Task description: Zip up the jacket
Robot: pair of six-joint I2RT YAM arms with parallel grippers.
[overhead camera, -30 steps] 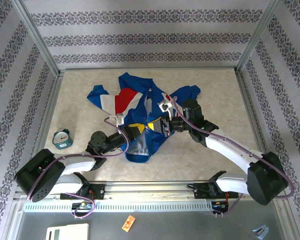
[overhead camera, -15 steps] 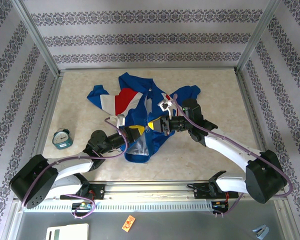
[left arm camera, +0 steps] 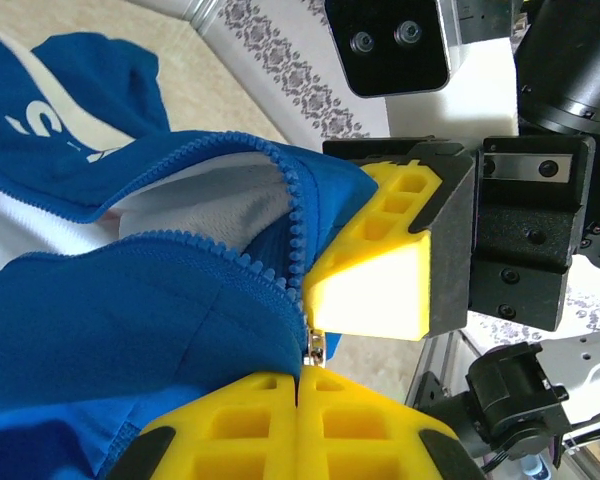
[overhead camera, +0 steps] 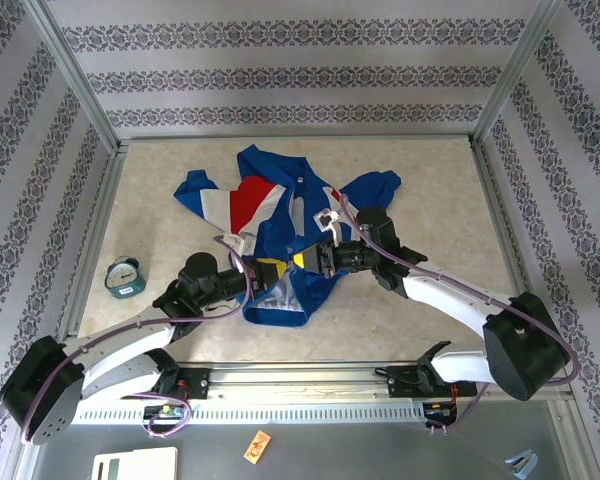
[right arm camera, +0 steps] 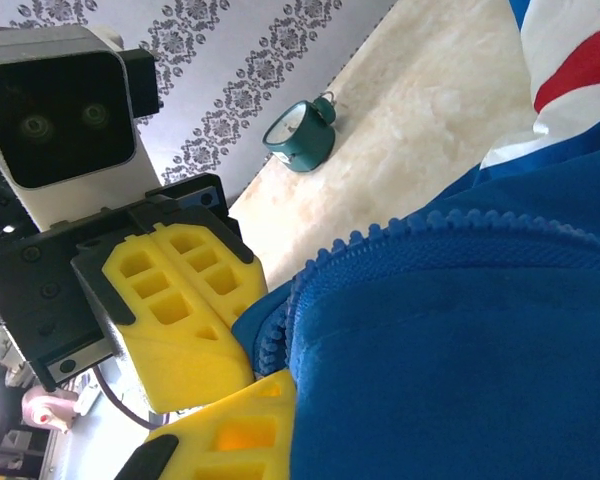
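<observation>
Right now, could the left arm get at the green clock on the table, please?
Probably not yet: the clock stands in the open on the table, nothing blocking it, but the left tool is shut on the jacket at its zipper and must let go first.

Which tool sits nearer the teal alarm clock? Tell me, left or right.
Left. The left tool pinches the jacket at its lower front, right of the alarm clock. The right tool grips the jacket just beyond it, farther from the clock.
</observation>
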